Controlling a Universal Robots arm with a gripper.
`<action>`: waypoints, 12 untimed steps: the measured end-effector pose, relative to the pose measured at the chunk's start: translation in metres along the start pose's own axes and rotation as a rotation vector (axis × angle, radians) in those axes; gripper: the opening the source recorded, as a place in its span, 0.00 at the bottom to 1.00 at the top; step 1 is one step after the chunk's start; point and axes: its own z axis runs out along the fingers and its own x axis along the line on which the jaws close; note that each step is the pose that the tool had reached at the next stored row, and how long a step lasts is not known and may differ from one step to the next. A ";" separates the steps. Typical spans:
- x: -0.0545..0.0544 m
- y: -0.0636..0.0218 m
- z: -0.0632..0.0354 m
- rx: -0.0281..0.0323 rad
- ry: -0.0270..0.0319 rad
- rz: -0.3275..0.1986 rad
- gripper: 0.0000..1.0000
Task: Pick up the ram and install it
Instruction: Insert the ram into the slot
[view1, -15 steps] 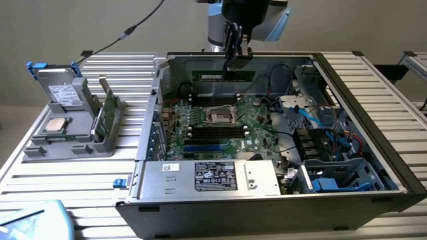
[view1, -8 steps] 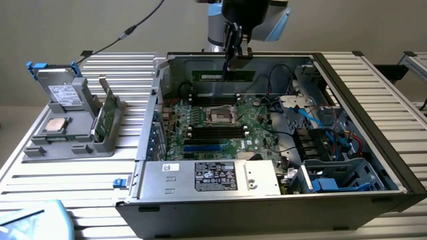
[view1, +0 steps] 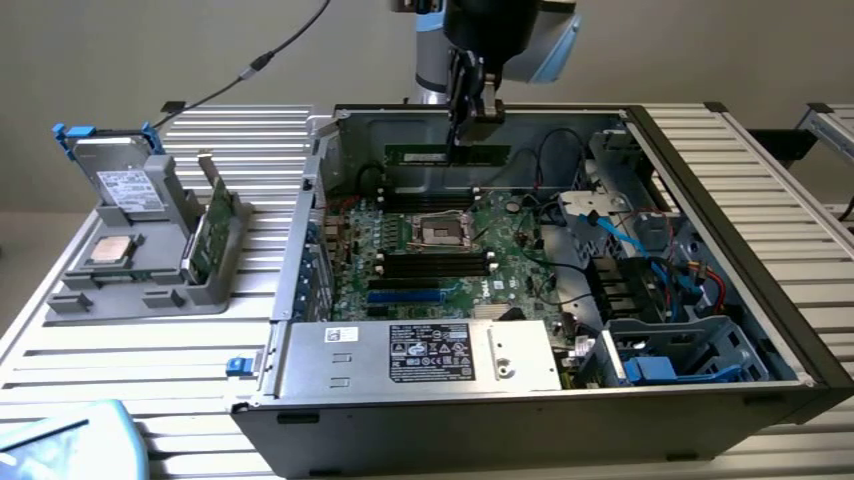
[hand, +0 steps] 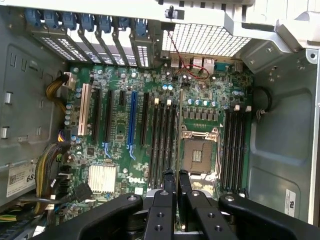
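Exterior view: your claw (view1: 470, 135) pinches the ram (view1: 447, 154) over the open case (view1: 534, 430).
Held level, likely to line up with the slots (view1: 434, 263).

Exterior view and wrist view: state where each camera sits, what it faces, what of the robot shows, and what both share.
Exterior view: off the arm, raised, angled down into the open computer case; the arm and gripper show, holding the ram.
Wrist view: on the wrist, facing past the gripper onto the motherboard.
Shared: gripper, motherboard, CPU socket.
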 end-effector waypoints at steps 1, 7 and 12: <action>0.000 -0.0001 0.0019 0.0002 0.0000 0.000 0.14; 0.001 -0.0005 0.0129 0.0003 0.0000 0.000 0.14; 0.002 -0.0009 0.0219 0.0003 0.0000 0.000 0.14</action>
